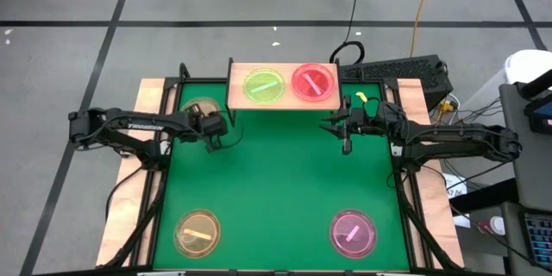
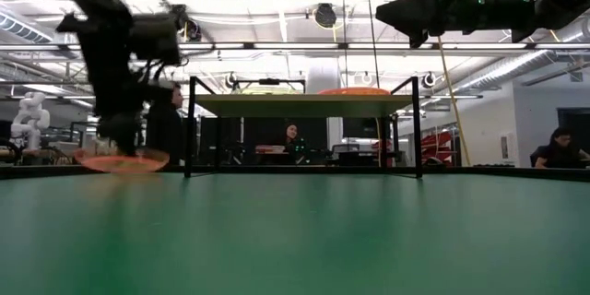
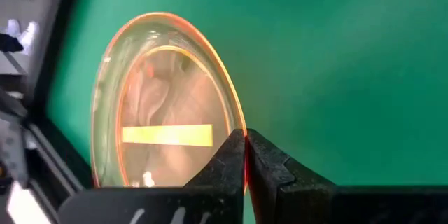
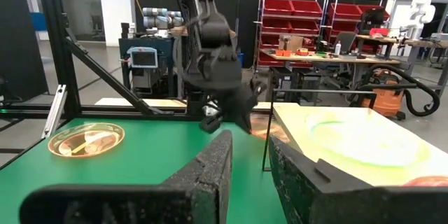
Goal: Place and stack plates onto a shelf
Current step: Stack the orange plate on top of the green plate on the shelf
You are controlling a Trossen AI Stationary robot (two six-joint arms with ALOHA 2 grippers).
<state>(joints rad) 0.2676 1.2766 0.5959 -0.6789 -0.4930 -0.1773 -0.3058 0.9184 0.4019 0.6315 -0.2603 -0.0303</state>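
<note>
A translucent orange plate (image 3: pixel 164 136) with a yellow stripe sits at the table's far left (image 1: pixel 199 110), beside the shelf. My left gripper (image 3: pixel 245 155) is shut on its rim and shows in the high view (image 1: pixel 216 129). The light-wood shelf (image 1: pixel 237 95) on black legs carries a green plate (image 1: pixel 263 84) and a red plate (image 1: pixel 313 82), side by side. My right gripper (image 4: pixel 248 175) hangs open and high near the shelf's right end (image 1: pixel 332 126), with nothing between its fingers. An orange plate (image 1: pixel 197 231) and a pink plate (image 1: pixel 354 231) lie flat near the front edge. My left gripper pinches the orange plate's rim (image 3: pixel 236 122) between its two fingers, on the side that faces the table's middle. The fingers slant down from above and cross the rim. In the low view the plate (image 2: pixel 122 159) sits about level at table height; whether it is clear I cannot tell.
The shelf's black legs (image 2: pixel 191 129) stand just right of the held plate. A wooden border (image 1: pixel 148 95) frames the green table. A black object and cables lie behind the far right corner. The green middle of the table (image 1: pixel 276 181) is bare.
</note>
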